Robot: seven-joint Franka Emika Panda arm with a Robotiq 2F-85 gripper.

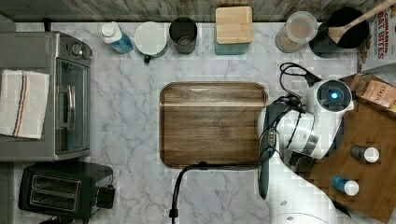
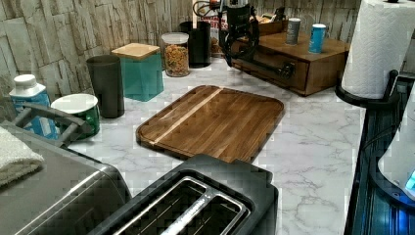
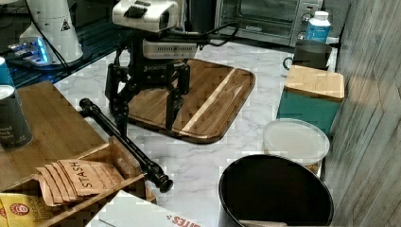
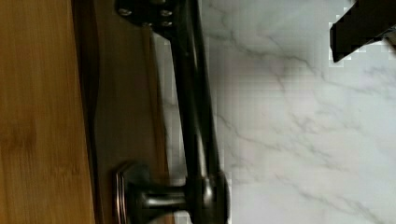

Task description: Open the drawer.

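Right view shows the claw (image 3: 146, 116) spread wide, grasping nothing, one finger touching or just beside the drawer (image 2: 274, 66) handle (image 3: 124, 143). Descending misaligned, it could strike the bar.

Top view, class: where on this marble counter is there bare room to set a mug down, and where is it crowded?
Bare marble lies between the toaster oven and the wooden tray, and in front of the tray beside the black toaster, though a cable crosses there. The tray is bare too. Crowded: the back row of jars and the cabinet top.
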